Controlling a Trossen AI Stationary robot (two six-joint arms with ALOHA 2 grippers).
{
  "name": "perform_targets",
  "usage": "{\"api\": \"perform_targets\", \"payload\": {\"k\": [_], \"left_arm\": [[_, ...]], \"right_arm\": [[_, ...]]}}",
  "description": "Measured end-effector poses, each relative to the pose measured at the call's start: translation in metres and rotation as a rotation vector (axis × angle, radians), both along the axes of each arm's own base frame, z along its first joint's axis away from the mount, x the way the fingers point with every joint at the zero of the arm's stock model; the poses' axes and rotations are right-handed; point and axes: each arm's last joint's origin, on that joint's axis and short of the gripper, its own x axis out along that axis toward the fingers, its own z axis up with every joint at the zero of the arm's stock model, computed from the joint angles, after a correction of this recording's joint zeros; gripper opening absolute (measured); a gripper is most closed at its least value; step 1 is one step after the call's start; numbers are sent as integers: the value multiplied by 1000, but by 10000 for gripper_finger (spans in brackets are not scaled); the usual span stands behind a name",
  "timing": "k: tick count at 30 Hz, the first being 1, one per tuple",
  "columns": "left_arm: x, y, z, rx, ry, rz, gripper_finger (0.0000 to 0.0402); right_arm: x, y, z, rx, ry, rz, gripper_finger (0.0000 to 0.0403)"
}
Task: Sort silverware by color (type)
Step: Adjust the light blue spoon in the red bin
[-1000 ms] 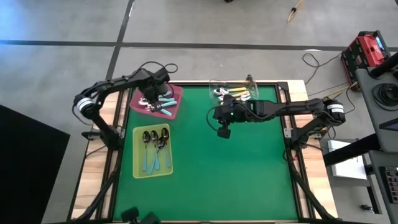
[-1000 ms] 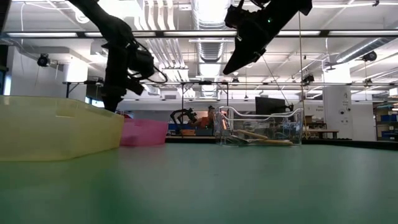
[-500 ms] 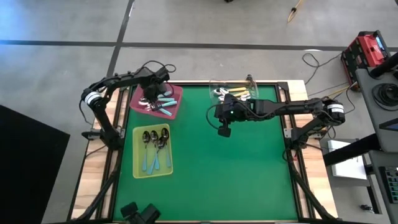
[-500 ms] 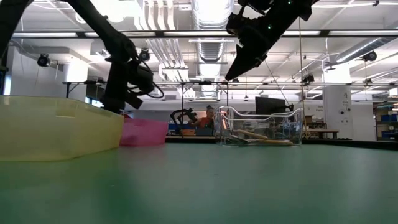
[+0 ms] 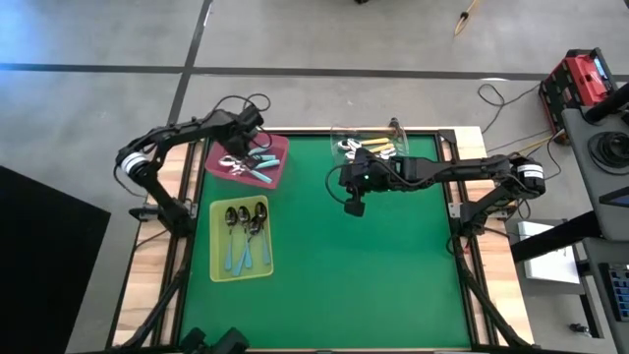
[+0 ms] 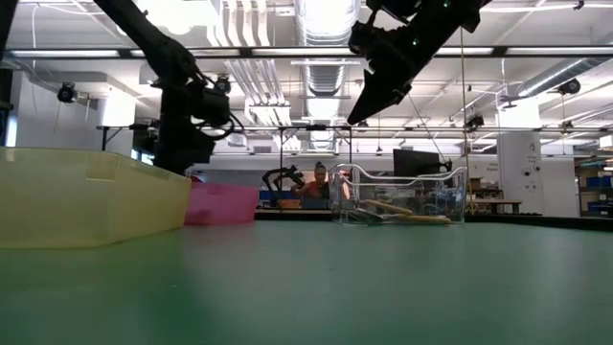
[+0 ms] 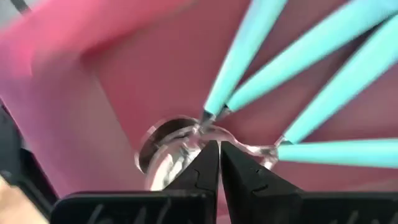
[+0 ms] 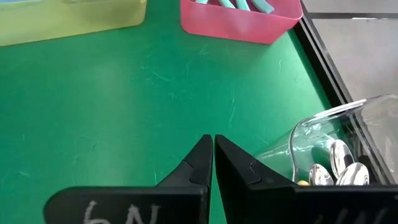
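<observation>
Your left gripper (image 7: 218,149) was closed, its two dark fingers pressed tip to tip with nothing between them, and it hung just above the pink tray (image 5: 217,163) at the table's far left corner. Right under its fingertips lay the shiny bowls of the teal-handled spoons (image 7: 348,40), their handles fanning away from that spot across the tray's floor. From above you could see those spoons (image 5: 257,163) piled in the middle of the pink tray, with the gripper (image 5: 237,148) over their bowl ends.

Your right gripper (image 8: 213,151) was also closed and empty, fingers touching. It hung in the air over bare green mat (image 5: 373,265), just beside the clear tray (image 8: 328,134) that stood at the far edge of the table. In that clear tray lay the yellow-handled spoons (image 5: 378,146), a few of their metal bowls (image 8: 341,167) showing through its wall.

The yellow-green tray (image 5: 218,267) sat on the left side of the mat, nearer than the pink one, and it held the light-blue-handled spoons (image 5: 244,236) side by side, bowls toward the far edge.

A person (image 6: 319,180) showed in the room behind the table.
</observation>
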Motion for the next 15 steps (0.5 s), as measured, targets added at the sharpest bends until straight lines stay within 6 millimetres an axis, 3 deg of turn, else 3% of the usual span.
{"api": "perform_targets", "payload": {"k": [5, 15], "left_arm": [[-10, -16, -10, 12, -102, 38, 0], [-9, -15, -26, 89, -159, 78, 0]], "right_arm": [[-2, 0, -5, 10, 15, -7, 9], [-2, 0, -7, 9, 24, -6, 9]]}}
